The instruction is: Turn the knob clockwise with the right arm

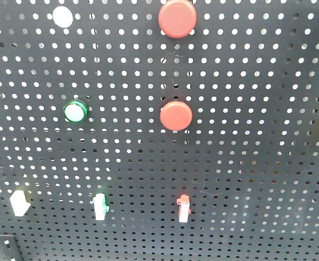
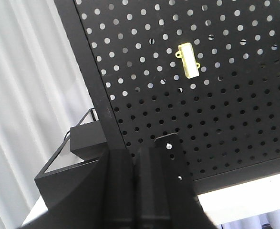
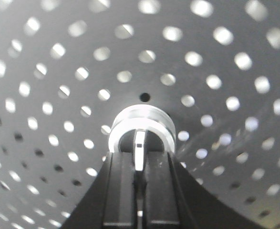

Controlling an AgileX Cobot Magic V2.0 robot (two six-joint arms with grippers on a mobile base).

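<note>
Knob: a small selector knob with a bright metal collar and a raised ridge marked by a white line. In the right wrist view it sits low on the black pegboard, facing the camera. We cannot pick it out in the front view.
Right hand: the right hand is clenched on the knob, with the ridge pinched between its two black fingers and the white line upright.
Left hand: the left hand is clenched on nothing and parked low at the board's edge, well away from the work.
Handling: we judge the knob hard and rigid, fixed to the board and free only to turn on its own axis. Weight does not matter here. It probably resists with a spring or a click.
Grip point: the flat sides of the ridge, held deep, are where we want the pads. The collar looks smooth and would slip.
Risk: a twist off the axis could let the ridge slide out of the pads, so we would keep the wrist centred on the knob.
</note>
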